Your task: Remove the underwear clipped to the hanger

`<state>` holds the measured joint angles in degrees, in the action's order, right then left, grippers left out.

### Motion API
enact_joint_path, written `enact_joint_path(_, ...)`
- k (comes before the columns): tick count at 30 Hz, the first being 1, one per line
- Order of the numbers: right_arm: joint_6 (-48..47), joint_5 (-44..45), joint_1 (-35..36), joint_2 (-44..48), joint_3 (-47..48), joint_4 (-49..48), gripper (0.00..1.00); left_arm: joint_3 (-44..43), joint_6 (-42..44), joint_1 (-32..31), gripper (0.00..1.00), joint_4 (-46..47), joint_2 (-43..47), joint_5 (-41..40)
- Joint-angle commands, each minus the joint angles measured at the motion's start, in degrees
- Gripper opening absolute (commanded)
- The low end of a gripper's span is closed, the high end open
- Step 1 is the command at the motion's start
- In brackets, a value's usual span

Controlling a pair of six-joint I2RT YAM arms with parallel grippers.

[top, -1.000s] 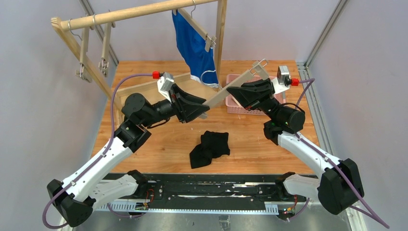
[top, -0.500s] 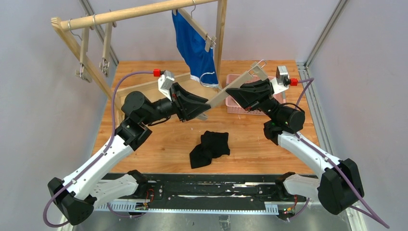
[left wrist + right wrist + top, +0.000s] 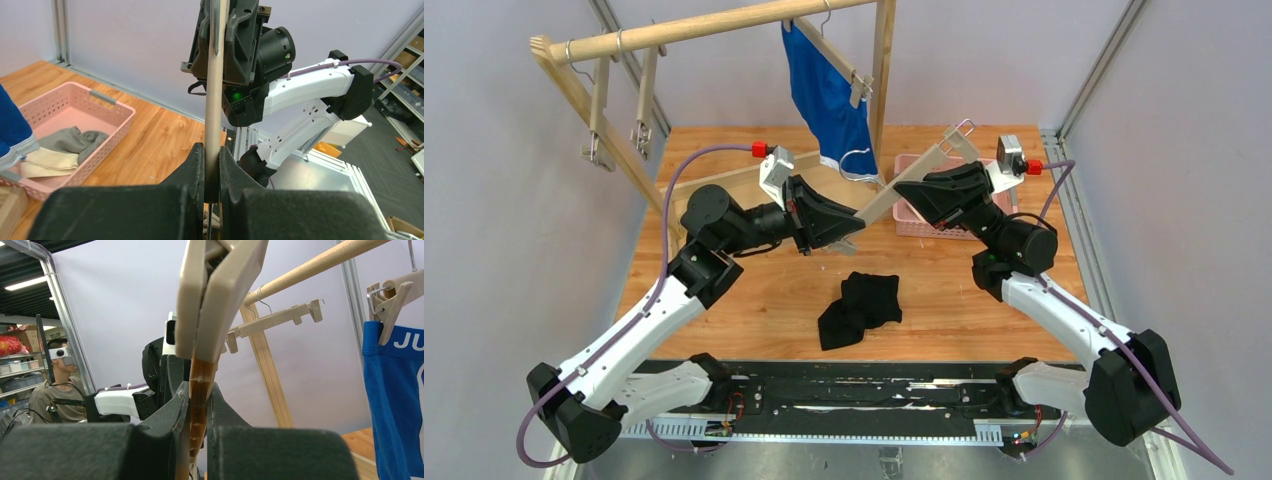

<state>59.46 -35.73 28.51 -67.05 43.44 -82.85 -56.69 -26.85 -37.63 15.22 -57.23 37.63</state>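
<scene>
A beige clip hanger [image 3: 876,203] is held in the air between both grippers, with no cloth on it. My left gripper [image 3: 851,232] is shut on its lower end, seen up close in the left wrist view [image 3: 212,165]. My right gripper [image 3: 904,189] is shut on its upper part [image 3: 198,395]. The black briefs [image 3: 860,307] lie crumpled on the table below. The blue briefs [image 3: 829,98] hang clipped to a hanger on the rail and also show in the right wrist view [image 3: 392,390]. The grey briefs [image 3: 75,140] lie in the pink basket [image 3: 95,156].
A wooden rail [image 3: 724,27] on a wooden frame spans the back. Two empty clip hangers [image 3: 599,125] hang at its left end. The pink basket [image 3: 912,226] sits just behind my right gripper. A wooden upright [image 3: 883,70] stands beside the blue briefs.
My left arm has shifted slightly right and toward the back, and its gripper has closed on the hanger. The hanger's upper end has shifted a little. The black briefs have not moved.
</scene>
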Motion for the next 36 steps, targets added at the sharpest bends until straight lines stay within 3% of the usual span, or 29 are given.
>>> enact_joint_path(1,-0.9,-1.2,1.3,-0.1,0.9,-1.0,0.06,-1.9,-0.3,-0.2,0.0,0.8,0.7,-0.8)
enact_joint_path(5,-1.0,-1.8,1.4,-0.6,0.6,0.1,0.51,-2.3,0.3,-0.2,0.0,-1.3,2.4,-2.2)
enact_joint_path(7,-1.1,-2.3,1.3,-0.9,0.5,0.6,0.66,-2.5,0.2,-0.2,0.0,-2.2,3.4,-2.9)
enact_joint_path(8,-1.2,-2.9,1.4,-1.0,0.5,1.2,0.69,-2.5,0.1,-0.2,0.0,-2.6,4.0,-3.1)
enact_joint_path(13,-5.8,-5.3,1.4,0.4,-2.0,9.6,0.7,-3.6,4.0,-0.2,0.0,-12.8,8.5,-7.0)
enact_joint_path(17,-22.3,-2.0,3.5,7.0,-3.1,37.9,0.71,-5.0,10.3,-0.2,0.0,-30.6,14.4,-15.7)
enact_joint_path(20,-41.7,11.2,10.2,11.9,-1.4,63.4,0.71,-5.6,12.9,-0.2,0.0,-42.3,19.3,-23.6)
enact_joint_path(23,-49.8,22.0,16.2,13.5,-1.1,75.7,0.72,-5.5,12.9,-0.2,0.0,-49.6,24.1,-29.8)
enact_joint_path(28,-50.9,27.3,19.2,11.0,-3.4,84.4,0.72,-4.5,10.4,-0.2,0.0,-57.1,29.9,-38.9)
enact_joint_path(36,-49.9,31.7,24.1,5.8,-7.0,82.8,0.72,-5.6,8.4,-0.2,0.0,-60.6,28.0,-57.9)
